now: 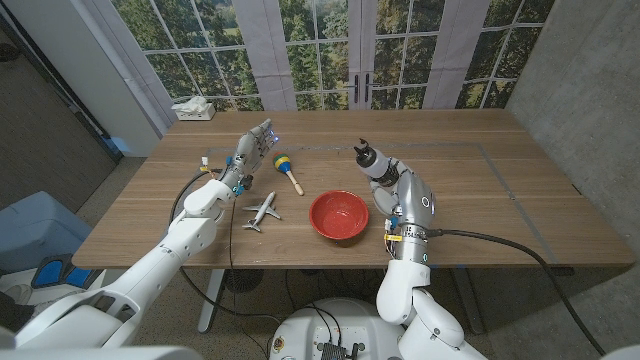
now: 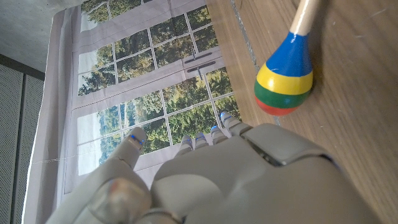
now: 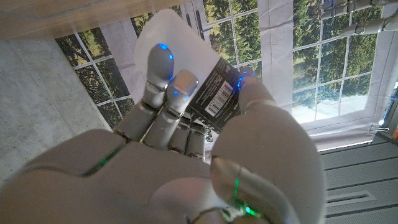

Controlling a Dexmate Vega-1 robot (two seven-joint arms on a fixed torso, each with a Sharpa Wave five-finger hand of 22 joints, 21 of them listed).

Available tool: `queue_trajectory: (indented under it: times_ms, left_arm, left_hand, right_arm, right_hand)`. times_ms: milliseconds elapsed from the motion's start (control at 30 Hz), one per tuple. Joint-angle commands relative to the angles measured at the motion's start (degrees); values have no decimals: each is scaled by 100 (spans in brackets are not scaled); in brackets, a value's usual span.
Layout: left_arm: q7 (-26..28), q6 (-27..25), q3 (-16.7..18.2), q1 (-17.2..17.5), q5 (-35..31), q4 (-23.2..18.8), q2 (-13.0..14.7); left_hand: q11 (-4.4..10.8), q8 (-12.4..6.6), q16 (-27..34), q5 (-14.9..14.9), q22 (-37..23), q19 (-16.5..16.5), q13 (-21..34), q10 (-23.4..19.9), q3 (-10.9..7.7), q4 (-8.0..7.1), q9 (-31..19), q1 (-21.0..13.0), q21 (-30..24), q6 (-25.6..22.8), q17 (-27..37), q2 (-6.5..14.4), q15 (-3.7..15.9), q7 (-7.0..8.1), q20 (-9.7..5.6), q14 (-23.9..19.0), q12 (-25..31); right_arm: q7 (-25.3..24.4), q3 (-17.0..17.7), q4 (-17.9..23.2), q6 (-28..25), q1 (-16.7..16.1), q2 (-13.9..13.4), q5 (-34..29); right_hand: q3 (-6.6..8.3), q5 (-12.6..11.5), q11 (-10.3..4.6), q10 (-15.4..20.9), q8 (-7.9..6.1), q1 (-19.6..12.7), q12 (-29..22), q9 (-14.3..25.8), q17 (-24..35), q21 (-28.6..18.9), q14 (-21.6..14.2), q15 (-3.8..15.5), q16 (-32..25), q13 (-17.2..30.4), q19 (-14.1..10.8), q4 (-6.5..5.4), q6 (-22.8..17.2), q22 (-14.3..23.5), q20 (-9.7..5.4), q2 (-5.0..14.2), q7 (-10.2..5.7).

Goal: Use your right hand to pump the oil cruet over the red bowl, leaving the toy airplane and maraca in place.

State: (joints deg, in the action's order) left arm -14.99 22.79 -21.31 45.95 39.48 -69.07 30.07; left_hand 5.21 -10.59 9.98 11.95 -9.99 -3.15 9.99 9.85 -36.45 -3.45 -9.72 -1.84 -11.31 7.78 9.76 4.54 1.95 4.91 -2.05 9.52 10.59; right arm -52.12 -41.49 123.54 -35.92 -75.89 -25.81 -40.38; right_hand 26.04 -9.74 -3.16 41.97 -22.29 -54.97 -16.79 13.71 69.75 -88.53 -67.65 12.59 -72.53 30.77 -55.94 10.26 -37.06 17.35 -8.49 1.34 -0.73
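Red bowl (image 1: 338, 215) sat near the front middle of the wooden table (image 1: 480, 190), mouth up, nothing visible inside. Taking that bowl as the landmark and going left to right: tissue box (image 1: 193, 109) far off behind-left at the table's back corner. Your left hand (image 1: 251, 147) stood behind-left of the bowl, fingers slightly apart and straight, holding nothing; the left wrist view showed the fingers (image 2: 186, 146) reaching toward the window with the maraca's striped head close beside. Toy airplane (image 1: 262, 212) lay just left of the bowl, apart from it, nose pointing roughly toward the bowl's back-right. Maraca (image 1: 288, 170) lay behind-left of the bowl, coloured head away from you, wooden handle slanting back toward the bowl. Your right hand (image 1: 381, 172) was just right of the bowl and slightly behind, wrapped around the oil cruet (image 1: 366, 156), dark pump top up, long axis leaning a little toward the bowl's side. In the right wrist view, fingers (image 3: 163, 74) and thumb clasped the cruet's pale body and barcode label. Behind the table: paned windows with trees, grey curtains.
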Motion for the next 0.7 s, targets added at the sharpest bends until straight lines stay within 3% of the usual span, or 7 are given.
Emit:
queue_trajectory:
  times_ms: [33, 700]
  left_arm:
    - [15, -7, -5, -3, -5, 2, -5]
    - [3, -24, -16, -26, -11, 11, -4]
  left_hand:
    - [41, -8, 14, 38, -24, 39, 15, 340, 7, 20, -10, 28, -16, -5, 5, 307, 332, 24, -140, 523, 7]
    - [36, -9, 15, 38, -24, 39, 14, 339, 11, 20, -10, 30, -15, -11, 6, 306, 338, 27, -138, 522, 7]
  right_arm:
    - [242, -205, -189, -541, 217, -164, -806]
    - [353, -373, -581, -859, 482, -456, -1847]
  right_hand:
    - [163, -41, -350, 395, -58, -376, 21, 23, 16, -17, 28, -8, 6, 24, -7, -123, -366, 6, -377, 537, -296]
    - [181, -45, -383, 406, -63, -380, 83, 26, 16, -10, 44, -8, 11, 47, 37, -112, -387, -28, -378, 531, -389]
